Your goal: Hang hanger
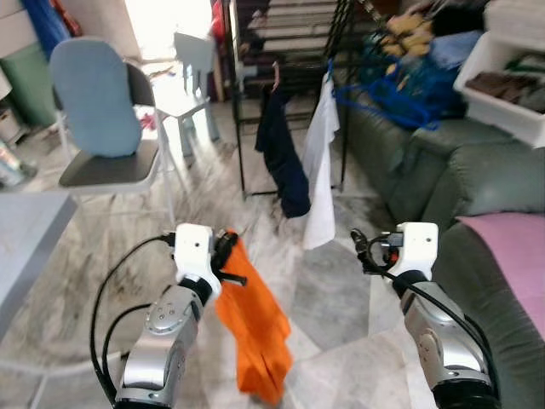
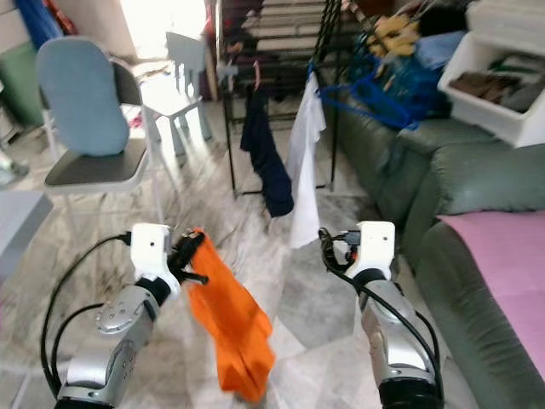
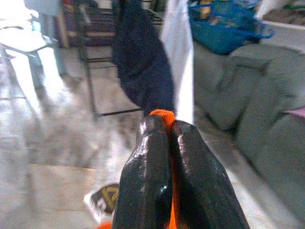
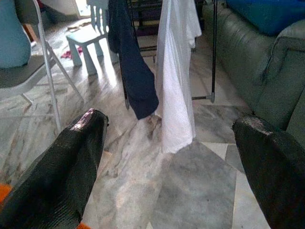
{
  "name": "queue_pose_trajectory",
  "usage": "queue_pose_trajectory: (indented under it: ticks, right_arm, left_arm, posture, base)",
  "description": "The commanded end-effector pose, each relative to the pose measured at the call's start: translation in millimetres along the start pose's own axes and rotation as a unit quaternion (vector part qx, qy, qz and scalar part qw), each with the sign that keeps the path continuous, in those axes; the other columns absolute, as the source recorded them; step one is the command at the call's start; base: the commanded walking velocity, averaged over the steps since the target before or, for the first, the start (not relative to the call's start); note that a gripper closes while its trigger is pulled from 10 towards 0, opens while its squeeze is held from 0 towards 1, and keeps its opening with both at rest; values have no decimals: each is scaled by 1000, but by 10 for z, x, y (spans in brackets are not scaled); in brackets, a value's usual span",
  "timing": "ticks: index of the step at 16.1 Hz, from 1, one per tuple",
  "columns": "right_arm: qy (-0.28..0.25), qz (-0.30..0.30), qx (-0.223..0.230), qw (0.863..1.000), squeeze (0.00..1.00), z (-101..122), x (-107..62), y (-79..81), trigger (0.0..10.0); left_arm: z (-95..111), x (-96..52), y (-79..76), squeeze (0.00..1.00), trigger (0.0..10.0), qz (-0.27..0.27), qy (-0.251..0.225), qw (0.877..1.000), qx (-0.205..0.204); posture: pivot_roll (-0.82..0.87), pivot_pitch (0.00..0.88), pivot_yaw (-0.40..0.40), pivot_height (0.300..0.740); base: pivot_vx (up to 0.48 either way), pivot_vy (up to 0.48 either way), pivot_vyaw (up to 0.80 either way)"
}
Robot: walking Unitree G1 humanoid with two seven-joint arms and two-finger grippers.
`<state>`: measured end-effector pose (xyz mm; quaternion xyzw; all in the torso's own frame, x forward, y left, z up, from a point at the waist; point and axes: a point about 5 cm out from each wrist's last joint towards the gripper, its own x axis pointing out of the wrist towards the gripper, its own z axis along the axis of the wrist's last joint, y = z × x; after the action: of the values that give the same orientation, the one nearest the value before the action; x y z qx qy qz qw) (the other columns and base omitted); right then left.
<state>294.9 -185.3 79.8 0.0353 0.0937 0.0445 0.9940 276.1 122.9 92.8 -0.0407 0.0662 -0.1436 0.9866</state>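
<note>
- The left gripper (image 1: 232, 256) sits at about 8 o'clock in the head view, its two black fingers (image 3: 147, 186) pressed together on one orange garment (image 1: 255, 328). The cloth hangs down from the fingers toward 6 o'clock over the marble floor (image 1: 332, 298). No hanger can be made out under the cloth.
- The right gripper (image 1: 368, 250) is at about 4 o'clock, level with the left one and well apart from it. Its two fingers (image 4: 71, 162) are spread wide with nothing between them.
- Ahead, toward 12 o'clock, stands one black drying rack (image 1: 289, 51). Two garments hang from it side by side: one dark navy (image 1: 283, 162) and one white (image 1: 321, 162), the white one nearer the sofa.
- At 3 o'clock is one grey-green sofa (image 1: 443, 162) with one pink cloth (image 1: 511, 247) on its near seat, a tangle of blue hangers (image 1: 387, 94) and one white bin (image 1: 511, 81) further back.
- At 10 o'clock stands one folding chair (image 1: 111, 166) with a blue backrest pad; beyond it, one small pale chair (image 1: 183, 98).
</note>
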Motion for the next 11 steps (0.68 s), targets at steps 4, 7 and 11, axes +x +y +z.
queue_pose_trajectory:
  ticks: [4,7,11]
  right_arm:
    - [9,14,4,1000,0,-56,-68,50,10000]
    - [10,11,5,1000,0,-73,-122,34,10000]
    - [19,2,9,1000,0,-111,-135,-6,10000]
  left_arm:
    - [-25,-111,407,0,10000,95,-7,994,55]
    - [-84,-214,565,0,10000,123,1,991,53]
    - [-175,-306,611,0,10000,131,12,989,65]
  posture:
    - [-103,0,3,740]
    - [-106,0,3,740]
    - [-105,0,4,740]
  base:
    - [0,0,0]
    - [0,0,0]
    - [0,0,0]
